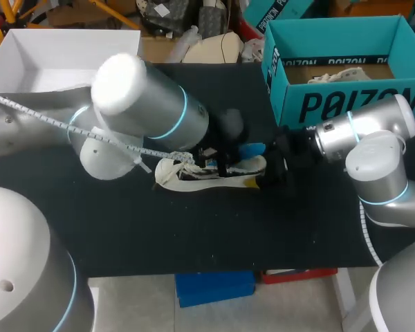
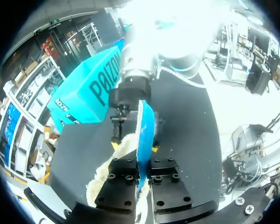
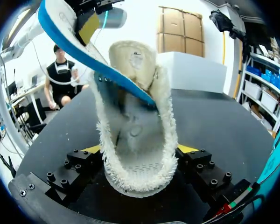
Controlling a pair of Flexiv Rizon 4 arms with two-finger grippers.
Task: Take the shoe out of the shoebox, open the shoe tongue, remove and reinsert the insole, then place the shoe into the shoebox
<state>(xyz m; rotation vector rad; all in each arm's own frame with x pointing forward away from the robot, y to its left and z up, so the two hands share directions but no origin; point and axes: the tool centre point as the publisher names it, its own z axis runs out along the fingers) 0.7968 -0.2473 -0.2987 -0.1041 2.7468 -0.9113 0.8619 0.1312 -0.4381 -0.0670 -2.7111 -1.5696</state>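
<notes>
Cream low shoe with a shaggy fleece collar [image 1: 194, 173] lies on the black bench [image 1: 194, 235], near its middle; long axis left to right, heel end, as I judge it, to the right.

My right fingers [image 3: 86, 156] clamped on that heel end, one yellow tip against each side of the collar; mouth of the shoe opens up, tongue standing at the far end.

My left fingers [image 2: 116, 184] close together on the bright blue foam insole [image 3: 84, 51], gripping it edge-on at its upper end; insole slants down from them, lower end inside the shoe's mouth; roughly half of it is out.

Step in hand: insole exchange; whether out or back in, cannot tell.

Key relation: insole's length lies roughly along the shoe's axis, so any slide should follow that line while the right arm braces the heel.

Teal cardboard shoebox [image 1: 346, 104] open at far right; right arm nearer to it.
</notes>
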